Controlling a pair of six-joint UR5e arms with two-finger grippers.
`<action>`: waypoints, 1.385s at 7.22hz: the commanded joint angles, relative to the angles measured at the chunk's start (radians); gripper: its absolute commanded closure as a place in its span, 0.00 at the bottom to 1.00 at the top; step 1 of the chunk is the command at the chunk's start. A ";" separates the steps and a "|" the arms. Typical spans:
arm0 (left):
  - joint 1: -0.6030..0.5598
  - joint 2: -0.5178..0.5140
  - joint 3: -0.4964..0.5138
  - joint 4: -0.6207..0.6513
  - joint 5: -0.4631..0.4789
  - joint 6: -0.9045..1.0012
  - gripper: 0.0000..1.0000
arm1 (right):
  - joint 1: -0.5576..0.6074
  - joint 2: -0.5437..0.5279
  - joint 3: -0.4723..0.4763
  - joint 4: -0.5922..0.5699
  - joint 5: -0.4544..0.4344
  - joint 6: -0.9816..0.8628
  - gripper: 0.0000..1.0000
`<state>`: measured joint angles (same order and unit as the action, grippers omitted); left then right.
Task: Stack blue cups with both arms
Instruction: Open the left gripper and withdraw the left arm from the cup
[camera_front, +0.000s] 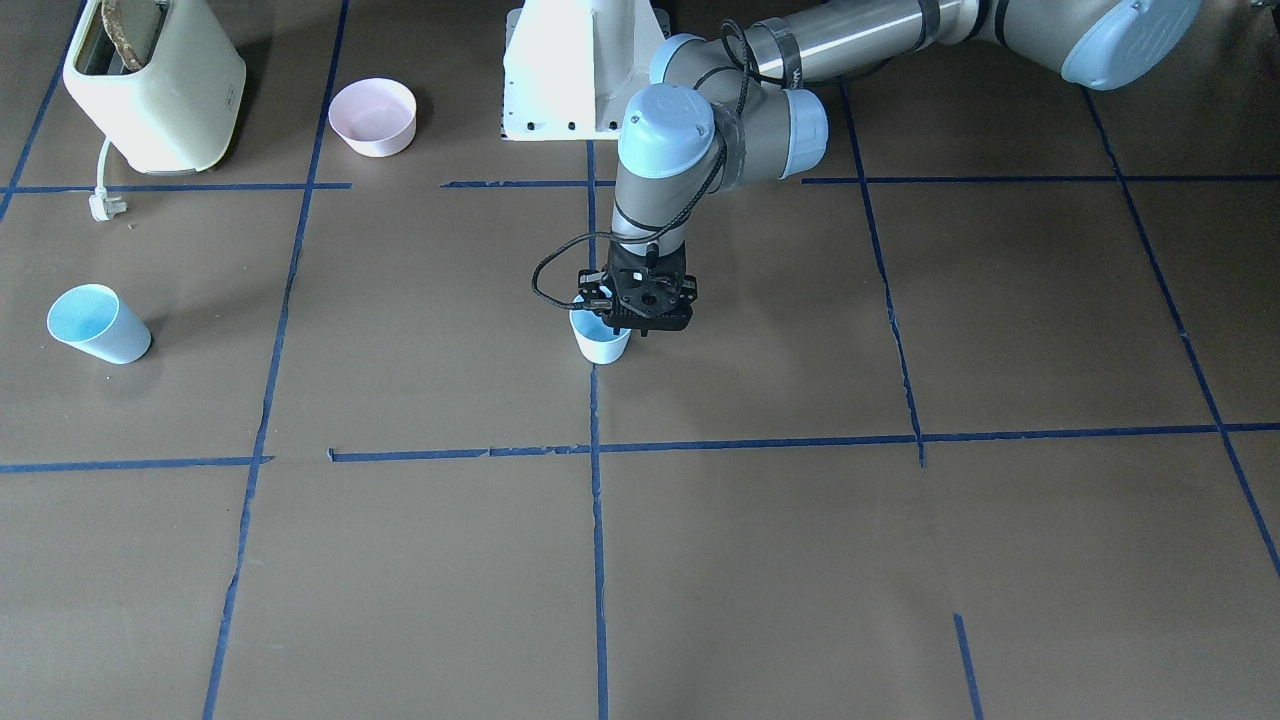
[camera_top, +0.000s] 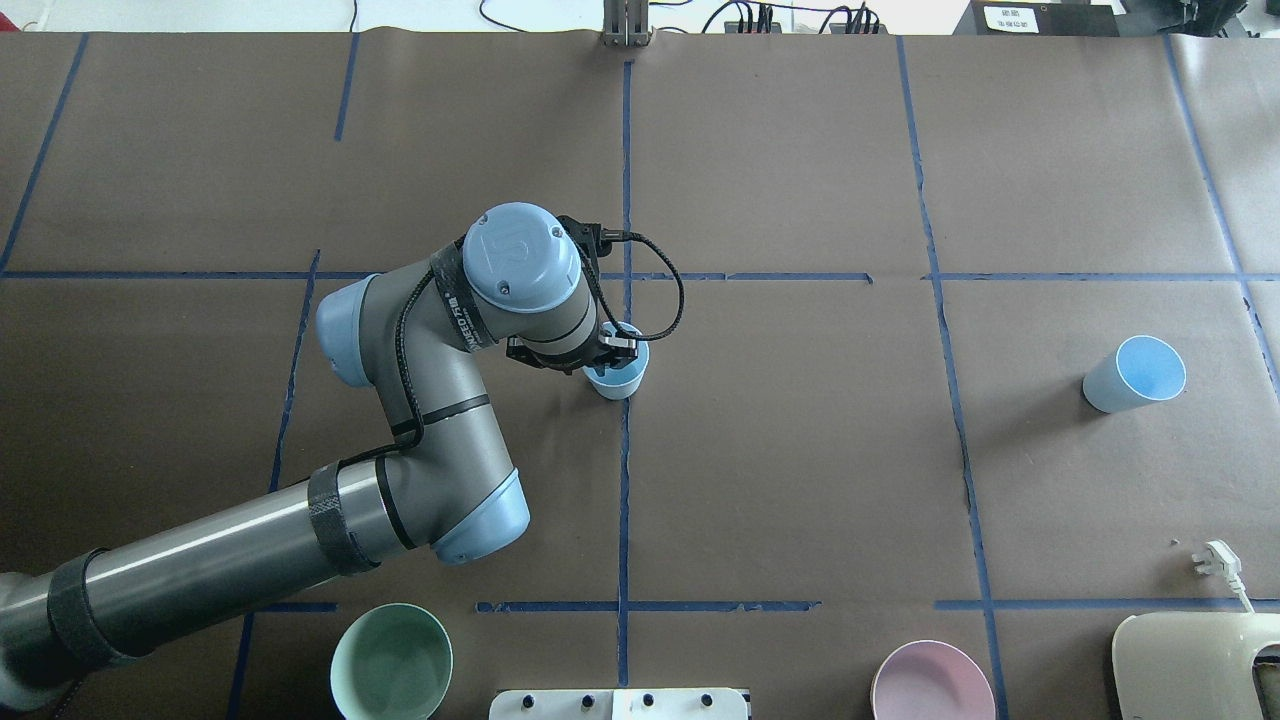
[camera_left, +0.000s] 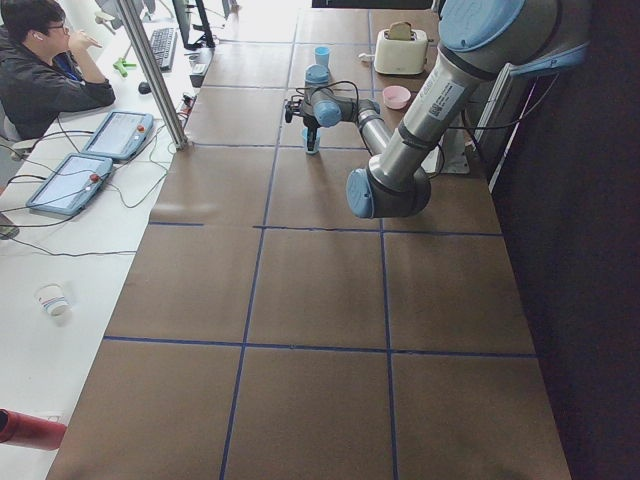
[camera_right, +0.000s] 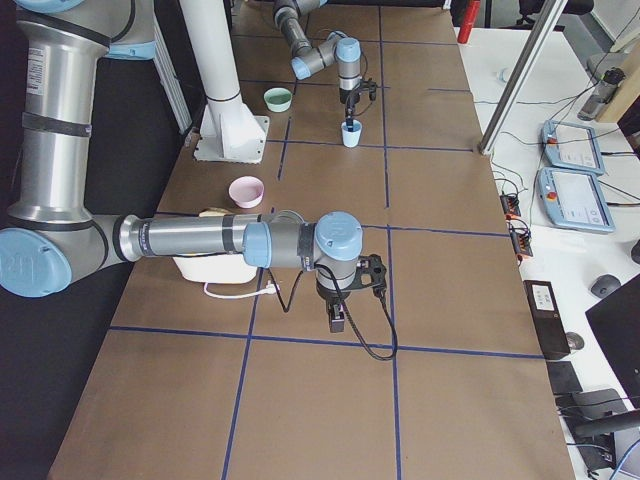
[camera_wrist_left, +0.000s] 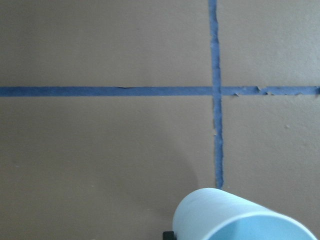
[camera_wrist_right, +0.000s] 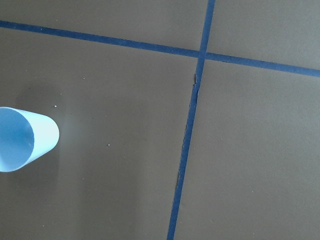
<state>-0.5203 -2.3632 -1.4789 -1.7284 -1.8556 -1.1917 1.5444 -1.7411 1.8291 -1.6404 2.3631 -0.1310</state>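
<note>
Presently the left pincer (camera_front: 635, 318) sits low over one side of the middle cup (camera_front: 603, 348), at the centre of the front-facing view. It is partly open; whether it is spreading wider cannot be told. That cup stands upright on a tape line. The second cup (camera_front: 100, 325) stands well apart, at the left edge of the same view. The right pincer (camera_right: 338, 318) hangs over the tabletop (camera_front: 800, 560) in the lower middle of the right-side view, fully open.

Recommendation: take one wall squarely and lift straight, since thin plastic likely slips or tips.

Surface: flat brown paper with a blue tape grid. Upper left: toaster (camera_front: 150, 85), pink bowl (camera_front: 373, 117). A person (camera_left: 45, 70) sits at a side desk.
</note>
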 joint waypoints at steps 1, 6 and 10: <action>-0.042 0.050 -0.085 0.035 -0.028 0.047 0.00 | -0.003 0.002 0.001 0.019 -0.001 -0.001 0.00; -0.427 0.434 -0.418 0.227 -0.339 0.635 0.00 | -0.003 0.002 -0.008 0.065 0.001 0.005 0.00; -0.907 0.801 -0.344 0.225 -0.514 1.257 0.00 | -0.062 0.058 -0.001 0.068 0.004 0.161 0.00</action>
<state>-1.2884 -1.6518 -1.8672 -1.5069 -2.3480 -0.1425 1.5121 -1.6993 1.8262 -1.5761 2.3671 -0.0435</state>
